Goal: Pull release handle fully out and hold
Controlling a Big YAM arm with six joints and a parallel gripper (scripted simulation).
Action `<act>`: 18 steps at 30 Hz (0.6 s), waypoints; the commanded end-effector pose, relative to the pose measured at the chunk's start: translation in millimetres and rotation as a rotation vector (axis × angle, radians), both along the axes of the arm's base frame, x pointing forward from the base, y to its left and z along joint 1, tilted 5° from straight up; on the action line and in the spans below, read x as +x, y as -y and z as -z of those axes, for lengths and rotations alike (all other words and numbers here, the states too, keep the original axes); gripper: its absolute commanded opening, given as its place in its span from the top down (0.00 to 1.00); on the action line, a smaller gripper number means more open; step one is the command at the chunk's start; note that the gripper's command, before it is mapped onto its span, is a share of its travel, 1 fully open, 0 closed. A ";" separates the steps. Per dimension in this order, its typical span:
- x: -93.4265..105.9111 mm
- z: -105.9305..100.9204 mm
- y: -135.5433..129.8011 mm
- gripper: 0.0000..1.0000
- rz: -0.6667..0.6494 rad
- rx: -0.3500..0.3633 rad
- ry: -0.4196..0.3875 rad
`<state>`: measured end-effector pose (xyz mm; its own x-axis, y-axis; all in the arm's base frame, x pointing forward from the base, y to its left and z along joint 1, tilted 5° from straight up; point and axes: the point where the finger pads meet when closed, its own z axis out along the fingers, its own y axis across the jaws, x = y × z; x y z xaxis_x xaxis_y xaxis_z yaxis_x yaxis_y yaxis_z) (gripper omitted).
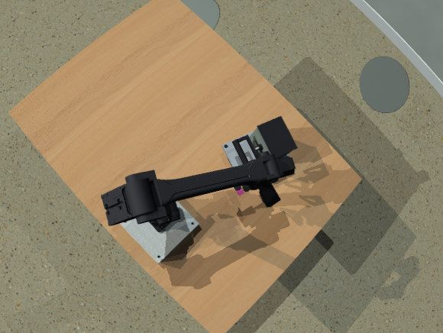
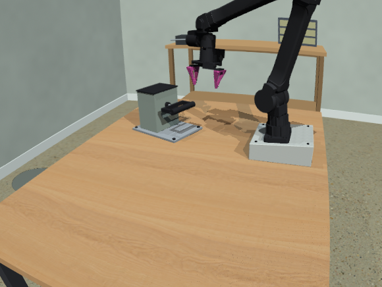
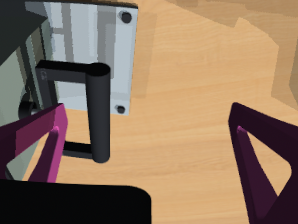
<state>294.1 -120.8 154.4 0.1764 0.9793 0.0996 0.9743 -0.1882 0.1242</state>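
The handle (image 1: 241,151) (image 2: 179,107) (image 3: 98,115) juts from the box (image 1: 276,137) (image 2: 149,110) (image 3: 7,95), above its plate (image 1: 229,153) (image 2: 158,135) (image 3: 117,92). The fingers (image 2: 205,86) stand wide apart, above it — best centre them over the grip bar first, then lower straight — no brushing the box.
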 end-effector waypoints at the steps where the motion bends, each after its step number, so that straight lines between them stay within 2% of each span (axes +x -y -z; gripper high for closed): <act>1: 28.5 -19.4 -1.9 0.00 0.022 -0.032 0.035; 5: 61.9 -20.3 -33.2 0.00 0.080 -0.064 0.008; 7: 61.9 -20.3 -33.2 0.00 0.080 -0.064 0.008; 13: 86.9 -20.5 -63.7 0.00 0.128 -0.093 -0.001; 18: 91.1 -20.4 -69.7 0.00 0.137 -0.099 -0.002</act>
